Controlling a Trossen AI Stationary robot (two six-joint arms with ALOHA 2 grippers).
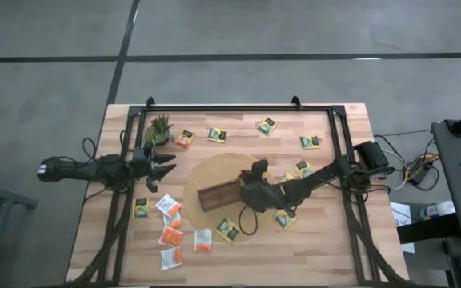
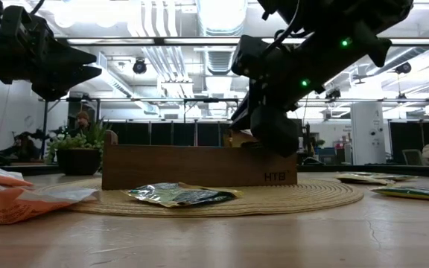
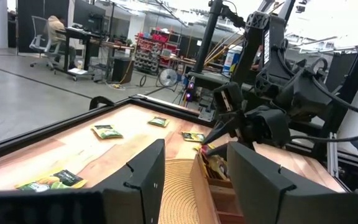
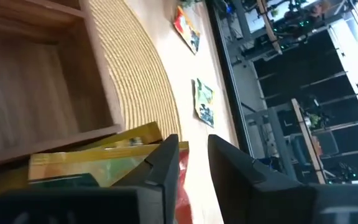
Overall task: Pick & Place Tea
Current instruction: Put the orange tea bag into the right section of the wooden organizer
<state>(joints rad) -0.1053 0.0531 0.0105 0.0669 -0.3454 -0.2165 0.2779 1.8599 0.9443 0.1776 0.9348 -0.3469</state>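
The brown wooden tray (image 1: 214,194) lies on a round woven mat (image 1: 214,166) at mid-table. Yellow tea sachets (image 4: 86,163) lie in its end compartment, also visible in the left wrist view (image 3: 215,163). My right gripper (image 4: 193,149) hovers over that end of the tray (image 1: 248,186), slanting down. Its fingers are slightly apart, with a sachet's edge and some table showing between them. More tea sachets lie flat around the mat, yellow-green ones (image 1: 227,230) and orange ones (image 1: 171,235). My left gripper (image 1: 166,164) waits open at the table's left, clear of everything.
A small potted plant (image 1: 159,128) stands at the far left. A black frame (image 1: 238,106) runs along the far edge and both sides of the table. One yellow-green sachet (image 2: 181,195) lies on the mat in front of the tray. People sit in the room beyond.
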